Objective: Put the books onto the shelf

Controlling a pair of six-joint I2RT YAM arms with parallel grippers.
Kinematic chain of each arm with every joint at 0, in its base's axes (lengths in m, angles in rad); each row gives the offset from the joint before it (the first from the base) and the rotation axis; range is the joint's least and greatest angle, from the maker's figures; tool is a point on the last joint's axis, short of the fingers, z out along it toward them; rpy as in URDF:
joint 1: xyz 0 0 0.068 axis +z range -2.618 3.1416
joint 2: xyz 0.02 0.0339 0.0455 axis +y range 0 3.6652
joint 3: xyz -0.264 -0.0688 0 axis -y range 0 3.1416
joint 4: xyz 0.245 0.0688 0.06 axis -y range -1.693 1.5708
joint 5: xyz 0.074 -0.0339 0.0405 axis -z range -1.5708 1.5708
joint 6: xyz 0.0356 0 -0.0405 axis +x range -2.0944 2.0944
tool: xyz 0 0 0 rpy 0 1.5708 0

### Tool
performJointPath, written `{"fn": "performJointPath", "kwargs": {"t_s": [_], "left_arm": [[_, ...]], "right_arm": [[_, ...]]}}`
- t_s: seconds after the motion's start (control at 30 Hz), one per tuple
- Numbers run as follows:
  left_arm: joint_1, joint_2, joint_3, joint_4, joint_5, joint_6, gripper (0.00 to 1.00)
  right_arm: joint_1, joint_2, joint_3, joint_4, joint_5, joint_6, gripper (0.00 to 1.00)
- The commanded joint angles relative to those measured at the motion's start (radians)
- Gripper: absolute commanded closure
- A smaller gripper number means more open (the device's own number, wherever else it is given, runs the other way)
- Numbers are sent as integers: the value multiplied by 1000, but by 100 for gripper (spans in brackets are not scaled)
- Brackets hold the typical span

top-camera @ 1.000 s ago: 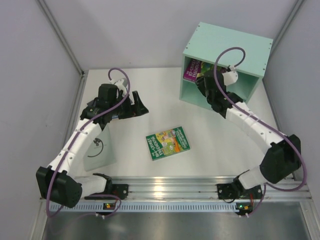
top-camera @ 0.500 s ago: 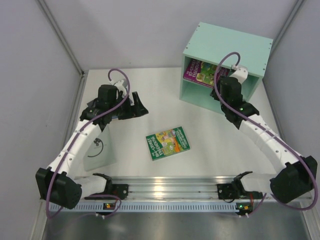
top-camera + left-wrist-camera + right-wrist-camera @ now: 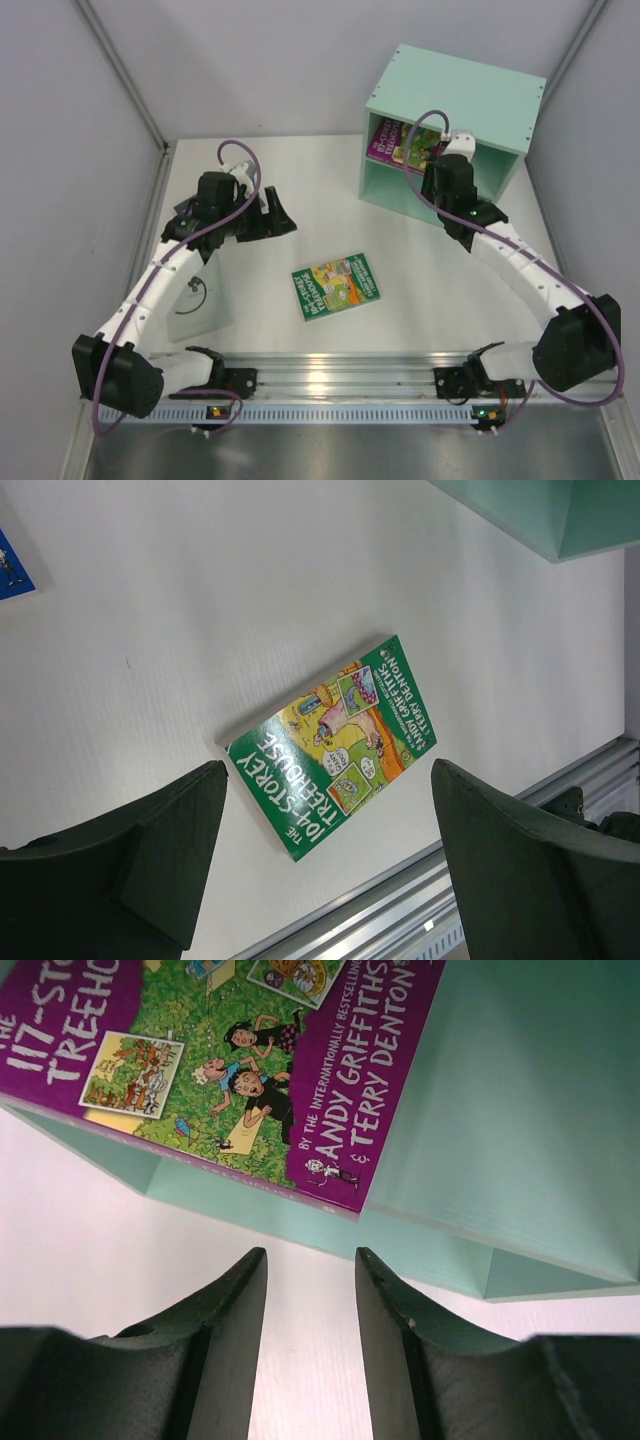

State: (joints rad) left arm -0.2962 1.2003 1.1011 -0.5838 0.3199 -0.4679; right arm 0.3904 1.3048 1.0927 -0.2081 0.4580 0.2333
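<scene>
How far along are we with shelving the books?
Done: the purple-and-green book sits in the shelf's upper compartment. In hand: nothing; the right hand is empty at the shelf front, the left hand open above the table. Left: the green book on the table and a blue book, only its corner showing.

A mint-green shelf (image 3: 455, 85) stands at the far right corner of the white table (image 3: 300, 180). In front of the shelf and to its left, well apart from it, a green book (image 3: 336, 285) lies flat, cover up. In the shelf's upper compartment, a purple-and-green book (image 3: 398, 145) rests on the dividing board (image 3: 420, 1240), one corner at the board's front edge.
</scene>
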Motion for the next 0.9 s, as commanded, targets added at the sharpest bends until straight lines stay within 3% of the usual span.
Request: {"fn": "performJointPath", "kwargs": {"t_s": [0.0, 0.87], "left_arm": [[-1, -4, -1, 32, -2, 20, 12], [-1, 7, 8, 35, 1, 26, 12]], "right_arm": [[-10, 27, 10, 65, 16, -45, 59], [-13, 76, 55, 84, 110, -163, 65]]}}
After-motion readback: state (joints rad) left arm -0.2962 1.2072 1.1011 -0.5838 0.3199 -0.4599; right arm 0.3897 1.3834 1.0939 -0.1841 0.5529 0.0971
